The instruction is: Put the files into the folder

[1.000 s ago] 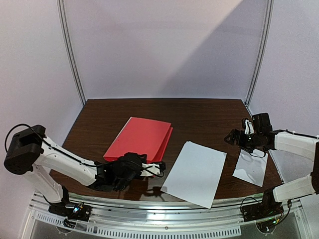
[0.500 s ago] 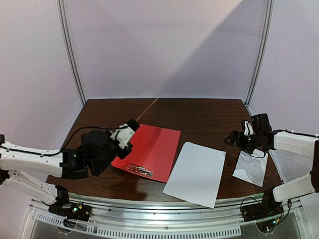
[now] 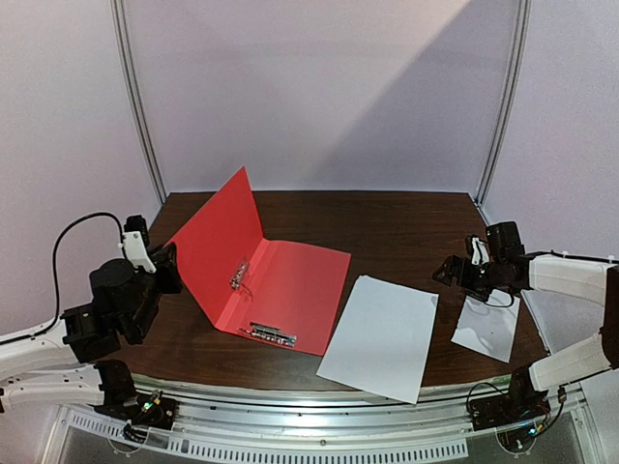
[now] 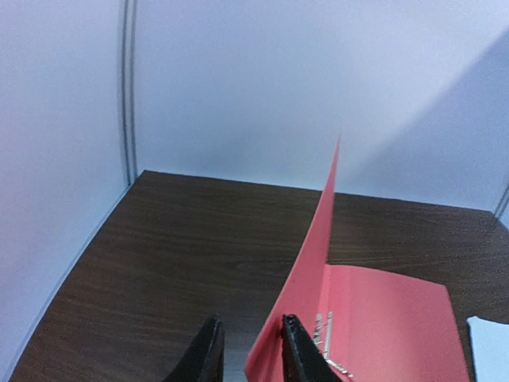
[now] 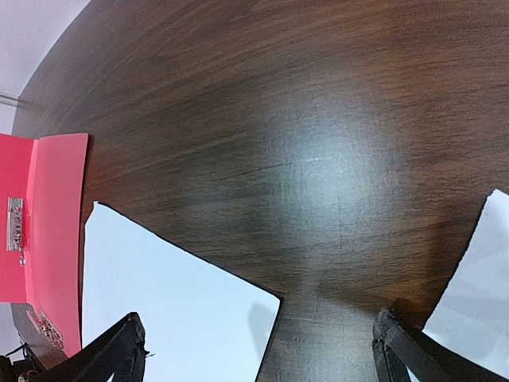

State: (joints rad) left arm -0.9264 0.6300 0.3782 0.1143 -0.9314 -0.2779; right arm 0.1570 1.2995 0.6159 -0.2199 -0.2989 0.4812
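The red folder (image 3: 295, 290) lies open left of the table's middle, its right half flat and its left cover (image 3: 218, 242) standing nearly upright. Metal clips (image 3: 269, 334) show inside. My left gripper (image 3: 162, 266) is at the cover's lower left edge. In the left wrist view the cover (image 4: 314, 263) rests against the inner side of the right finger (image 4: 296, 350), the left finger is apart from it, and the gripper (image 4: 250, 354) is open. The large white sheet (image 3: 379, 338) lies right of the folder. My right gripper (image 3: 455, 271) is wide open and empty, between the large sheet (image 5: 159, 294) and the small sheet (image 3: 488, 327).
The dark wooden table (image 3: 387, 227) ends at a metal rail along the near edge (image 3: 319, 401). Pale walls and two upright metal posts (image 3: 135, 97) stand behind and beside it. The small sheet lies close to the table's right edge.
The folder went from closed to open. My left gripper swung left and back, raising the front cover until it stands nearly upright. The right arm has barely moved.
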